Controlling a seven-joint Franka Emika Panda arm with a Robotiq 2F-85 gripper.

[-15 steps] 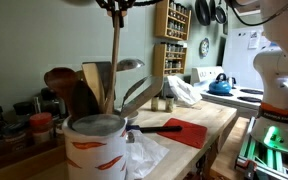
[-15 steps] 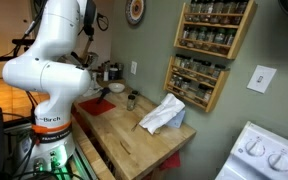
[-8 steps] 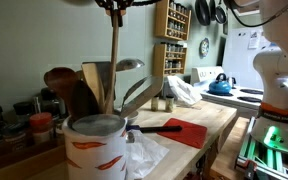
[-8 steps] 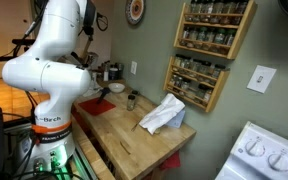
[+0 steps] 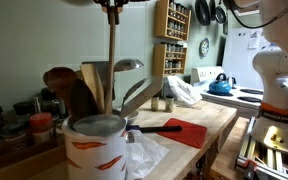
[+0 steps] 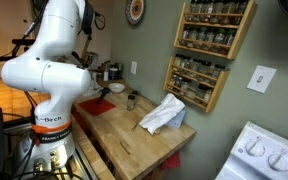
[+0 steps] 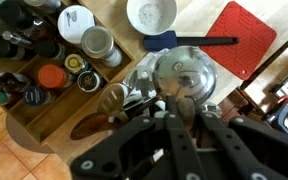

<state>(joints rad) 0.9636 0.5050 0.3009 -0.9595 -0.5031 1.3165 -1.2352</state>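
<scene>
In an exterior view the gripper (image 5: 110, 4) sits at the top edge, fingers closed tight on the upper end of a long pale wooden-handled utensil (image 5: 110, 55). Since a second ago the handle has swung slightly and stands nearer upright. Its lower end is still down in the white ceramic crock with orange marks (image 5: 94, 145) directly beneath the gripper, beside a steel ladle (image 5: 131, 66). I judge the utensil gripped but hardly raised.

In an exterior view the white robot arm (image 6: 54, 60) partly hides the gripper, and nothing there has shifted.

The wrist view looks down past the clamped fingers (image 7: 172, 118) into the crock, with a red square mat (image 7: 242, 40) beyond it.
</scene>
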